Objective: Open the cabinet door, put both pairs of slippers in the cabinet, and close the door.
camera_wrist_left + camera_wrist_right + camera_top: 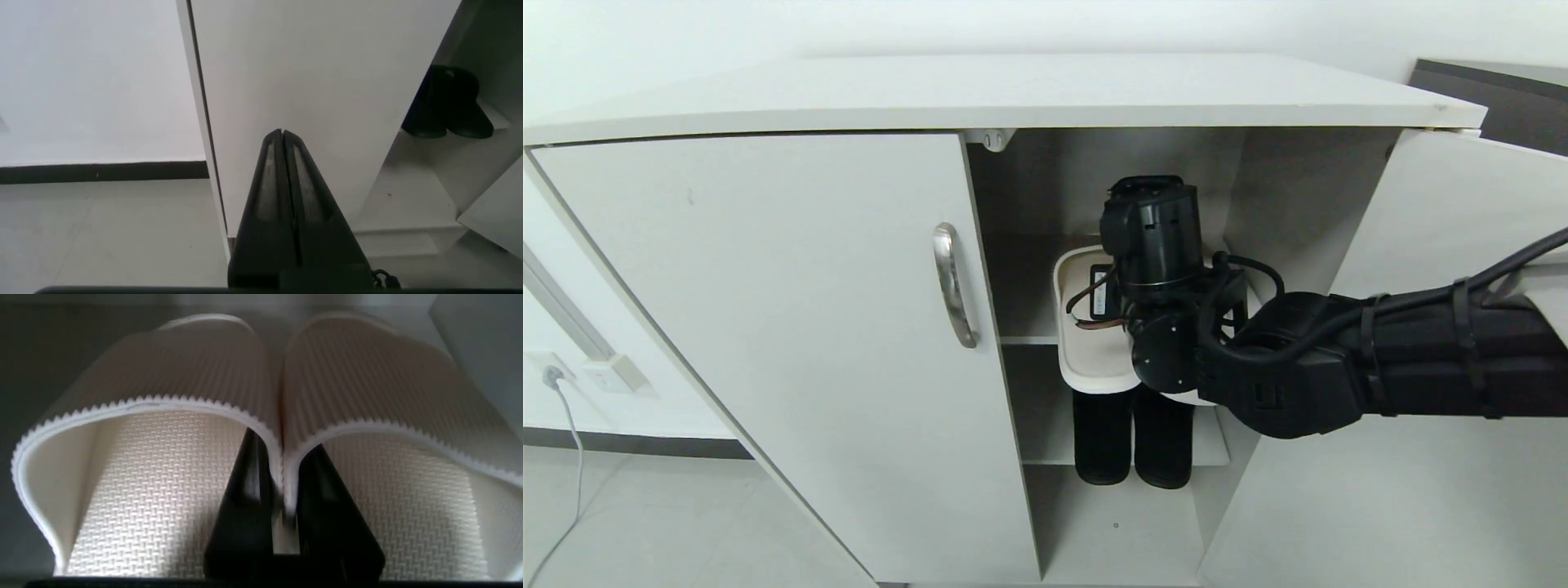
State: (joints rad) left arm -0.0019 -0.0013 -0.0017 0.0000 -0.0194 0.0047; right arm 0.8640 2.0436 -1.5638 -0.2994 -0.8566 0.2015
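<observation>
The cabinet stands with its right door swung open and its left door closed. A pair of black slippers lies on the lower shelf, the ends sticking out over its edge; the same black slippers appear in the left wrist view. My right arm reaches inside. My right gripper is shut on the touching inner edges of the white slippers. The white slippers rest at the upper shelf. My left gripper is shut on nothing, low in front of the closed door.
A metal handle sits on the closed left door. A wall socket with a cable is low on the wall at the left. Bare grey floor lies in front of the cabinet.
</observation>
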